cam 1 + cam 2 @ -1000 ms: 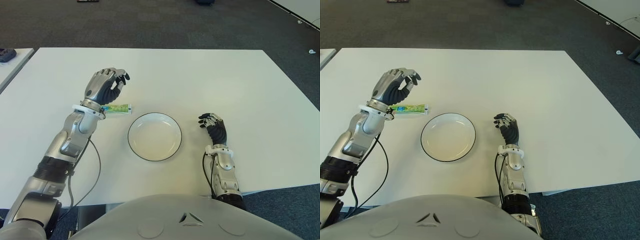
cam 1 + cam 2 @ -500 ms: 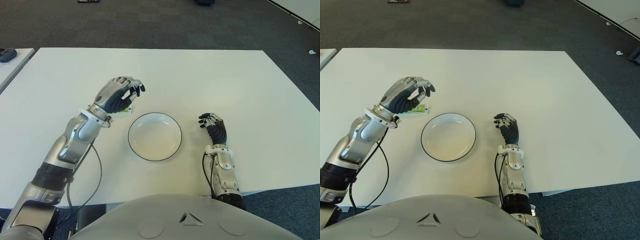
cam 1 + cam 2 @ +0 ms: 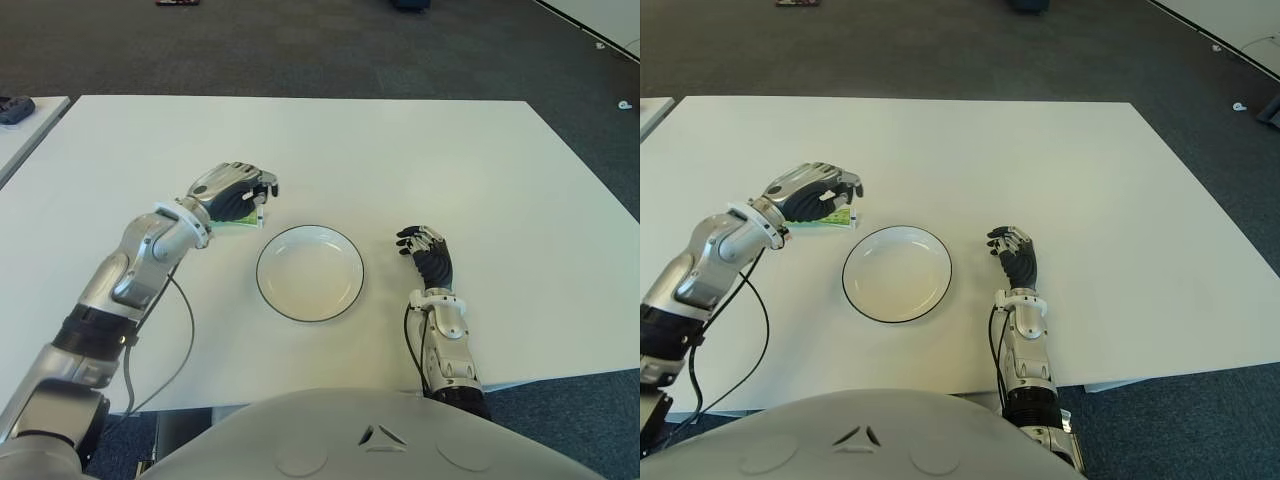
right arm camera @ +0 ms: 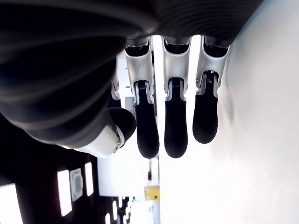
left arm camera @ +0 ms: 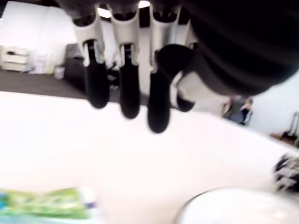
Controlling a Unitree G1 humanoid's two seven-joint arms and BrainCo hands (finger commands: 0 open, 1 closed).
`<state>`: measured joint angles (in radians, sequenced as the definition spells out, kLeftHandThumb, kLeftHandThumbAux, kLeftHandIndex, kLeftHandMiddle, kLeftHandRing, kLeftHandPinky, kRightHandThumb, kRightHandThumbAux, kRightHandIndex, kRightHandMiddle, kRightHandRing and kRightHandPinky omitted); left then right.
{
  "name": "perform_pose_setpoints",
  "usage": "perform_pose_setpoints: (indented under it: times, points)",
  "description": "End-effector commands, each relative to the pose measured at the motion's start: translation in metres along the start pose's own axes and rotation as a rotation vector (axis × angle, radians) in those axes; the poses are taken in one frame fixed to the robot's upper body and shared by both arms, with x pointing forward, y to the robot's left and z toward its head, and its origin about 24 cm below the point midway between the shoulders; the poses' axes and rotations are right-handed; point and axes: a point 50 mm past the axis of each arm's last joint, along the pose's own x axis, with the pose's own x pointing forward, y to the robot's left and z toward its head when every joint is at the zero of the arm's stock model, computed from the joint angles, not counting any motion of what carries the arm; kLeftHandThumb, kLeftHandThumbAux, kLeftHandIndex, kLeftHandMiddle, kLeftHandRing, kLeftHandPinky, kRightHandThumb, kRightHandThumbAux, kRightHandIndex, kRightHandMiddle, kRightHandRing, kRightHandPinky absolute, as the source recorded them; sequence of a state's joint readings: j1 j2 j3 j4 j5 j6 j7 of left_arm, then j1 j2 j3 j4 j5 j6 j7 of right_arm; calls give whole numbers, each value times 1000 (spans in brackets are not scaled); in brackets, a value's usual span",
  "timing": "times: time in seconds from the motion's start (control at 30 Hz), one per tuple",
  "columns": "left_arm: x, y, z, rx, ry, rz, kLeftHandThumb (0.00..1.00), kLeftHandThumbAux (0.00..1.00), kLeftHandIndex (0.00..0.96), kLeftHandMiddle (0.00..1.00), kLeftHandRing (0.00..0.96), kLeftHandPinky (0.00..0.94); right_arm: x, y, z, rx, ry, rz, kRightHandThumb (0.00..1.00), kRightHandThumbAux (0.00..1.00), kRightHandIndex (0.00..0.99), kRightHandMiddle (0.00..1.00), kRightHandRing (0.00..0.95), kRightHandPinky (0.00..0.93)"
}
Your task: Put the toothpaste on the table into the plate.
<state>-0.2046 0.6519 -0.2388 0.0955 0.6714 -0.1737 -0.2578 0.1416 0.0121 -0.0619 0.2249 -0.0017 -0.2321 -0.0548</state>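
The toothpaste (image 5: 46, 204) lies flat on the tabletop (image 3: 400, 150), long axis left-right, just left of the plate (image 3: 262, 290), directly under the left hand (image 3: 232, 192), whose loosely curled fingers hold nothing; the right hand (image 3: 425, 252) shows right of the plate.

Silver segmented forearms with black joints and trailing black cables were seen, ending in a left hand (image 3: 232, 190) and right hand (image 3: 428, 255) with black-tipped fingers.

Green-and-white toothpaste tube (image 5: 44, 204) lies flat on table, just left of empty white black-rimmed round plate (image 3: 309, 272).
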Motion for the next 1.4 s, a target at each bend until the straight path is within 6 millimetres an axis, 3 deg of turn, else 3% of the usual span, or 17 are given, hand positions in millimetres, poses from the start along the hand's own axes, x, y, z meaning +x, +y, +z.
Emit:
perform_pose_setpoints:
  times: [0.03,0.2,0.53,0.93,1.4]
  points:
    - [9,-13,-28,136,135,-164,781,396,329,380,378,340,-2,1,-6,-2,35,-3,710,730,430,480,484,504]
    - [11,-15,-38,203,178,-212,720,332,187,206,181,173,-2,0,-5,-1,34,-1,710,730,430,481,486,512]
    - [9,-28,-65,244,310,-313,623,305,15,62,41,90,-3,-1,-5,-9,34,3,709,730,430,485,494,518]
    - [8,-31,-78,303,379,-412,612,290,0,3,0,68,-3,-3,-5,-4,45,-4,710,729,429,485,497,522]
    - [0,-46,-85,460,307,-555,586,308,0,0,0,57,-5,-3,-5,-8,36,-4,710,729,429,481,493,520]
